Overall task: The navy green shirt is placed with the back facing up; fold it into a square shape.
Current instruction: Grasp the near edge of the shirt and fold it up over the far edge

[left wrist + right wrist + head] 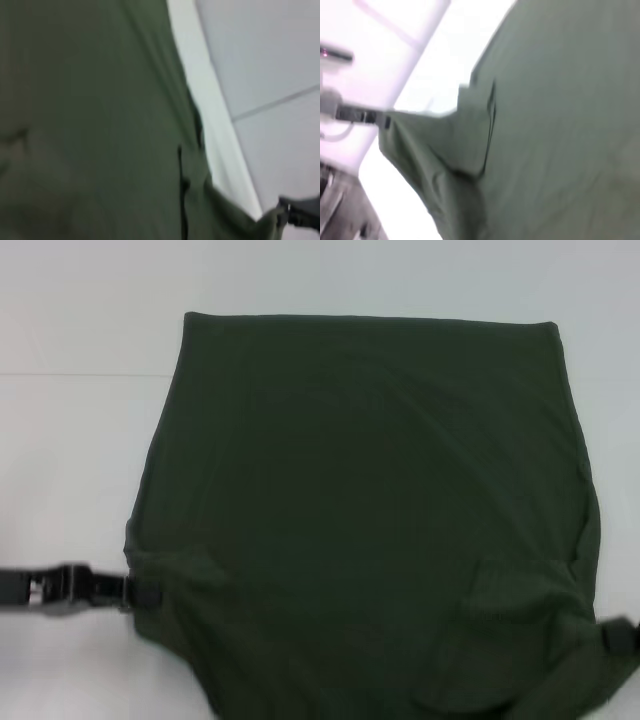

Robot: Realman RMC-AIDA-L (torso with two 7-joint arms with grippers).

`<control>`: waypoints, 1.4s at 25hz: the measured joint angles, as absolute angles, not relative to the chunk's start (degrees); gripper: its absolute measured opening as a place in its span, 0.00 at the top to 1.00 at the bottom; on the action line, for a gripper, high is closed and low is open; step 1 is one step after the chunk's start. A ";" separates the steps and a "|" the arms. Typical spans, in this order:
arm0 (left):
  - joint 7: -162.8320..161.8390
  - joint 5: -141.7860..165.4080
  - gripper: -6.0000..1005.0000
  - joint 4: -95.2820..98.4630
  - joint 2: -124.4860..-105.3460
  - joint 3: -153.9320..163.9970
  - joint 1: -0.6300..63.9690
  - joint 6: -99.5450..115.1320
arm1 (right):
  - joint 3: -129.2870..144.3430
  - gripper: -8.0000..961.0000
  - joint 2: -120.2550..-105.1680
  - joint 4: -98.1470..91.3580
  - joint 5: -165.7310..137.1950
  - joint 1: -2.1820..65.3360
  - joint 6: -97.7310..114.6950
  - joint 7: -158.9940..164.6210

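From my head camera I count one navy green shirt (pixel 370 510), plain side up, spread across the white table (pixel 70 440) and filling most of the view. My two grippers are both at its near edge. My left gripper (pixel 135 590) reaches in level from the shirt's left side and is clamped on the near-left corner, the cloth bunched where I pinch it. My right gripper (pixel 612 635) is at the near-right corner, mostly cut off by the picture's right edge, clenched on the fabric there.

In my left wrist view the shirt (pixel 90 125) fills most of the frame. Past its far edge a dark gripper (pixel 290 212) pinches a pulled corner.

In my right wrist view, the shirt (pixel 560 125) is stretched to a point held by a gripper (pixel 377 120), beside the table's edge (pixel 415 100).
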State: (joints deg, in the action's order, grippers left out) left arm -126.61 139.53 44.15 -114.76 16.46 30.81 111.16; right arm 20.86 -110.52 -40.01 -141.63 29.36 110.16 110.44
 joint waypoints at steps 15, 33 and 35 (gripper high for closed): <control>-126.31 128.40 0.96 40.07 -114.44 10.22 30.68 95.93 | 16.28 0.96 -110.44 -36.22 -125.41 27.57 101.25 109.52; -116.06 121.70 0.96 31.80 -115.89 10.59 32.82 83.35 | 15.42 0.96 -112.71 -31.14 -117.22 29.28 80.79 109.34; -115.17 121.09 0.96 31.64 -116.20 10.58 33.23 81.79 | 15.39 0.96 -112.93 -31.13 -117.17 30.04 78.86 109.20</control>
